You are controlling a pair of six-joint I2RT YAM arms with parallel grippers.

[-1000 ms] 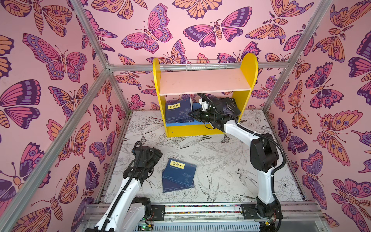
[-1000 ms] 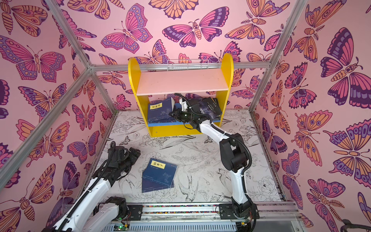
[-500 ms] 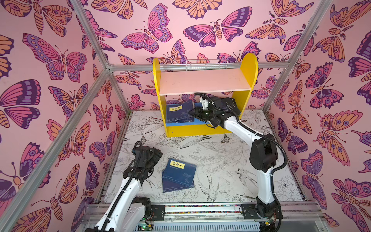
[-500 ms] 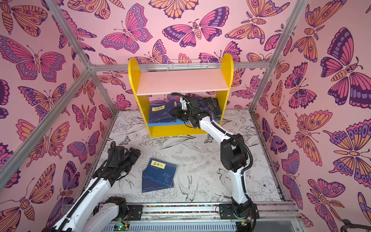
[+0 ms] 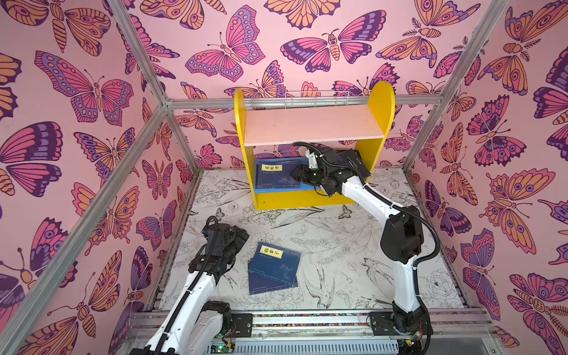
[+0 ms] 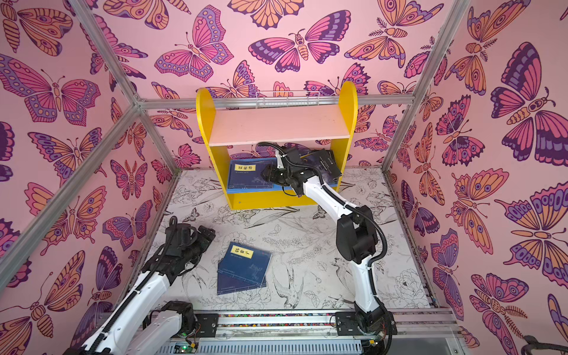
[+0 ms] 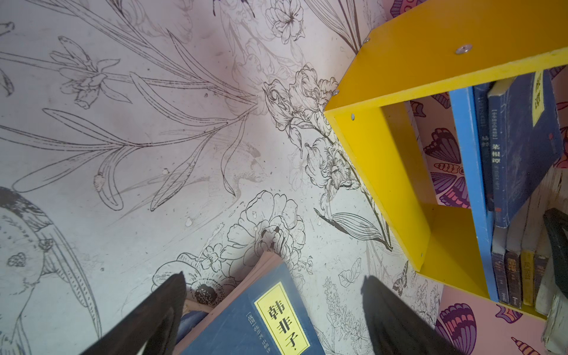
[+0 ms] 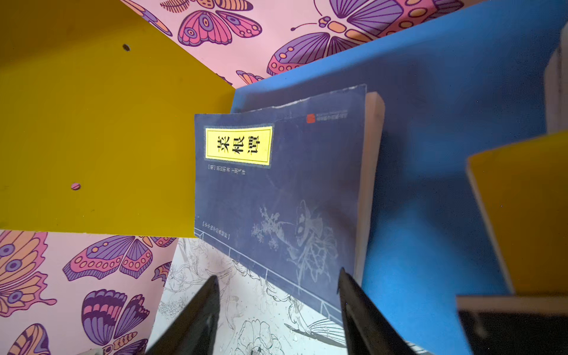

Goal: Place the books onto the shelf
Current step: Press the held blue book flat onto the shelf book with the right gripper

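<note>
Distance decides here: two navy books [image 5: 273,267] lie stacked on the counter [image 5: 353,246] well in front of the shelf [image 5: 381,101], just beside my left gripper [image 7: 273,278], jaws wide apart, a corner of the top book showing between them. Their long axis runs roughly parallel to the shelf. My right gripper [image 5: 295,177], jaws apart and empty, is at the shelf's blue lower board [image 8: 445,123] by a shelved navy book [image 8: 276,190]; I judge the left arm nearer.

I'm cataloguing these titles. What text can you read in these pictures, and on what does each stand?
"菜根谭": yellow label, shelved navy book.
"韩非子": yellow label, top navy book on the table.
Smaller print on both covers and the spines of the other shelved books: too small to read.
</note>
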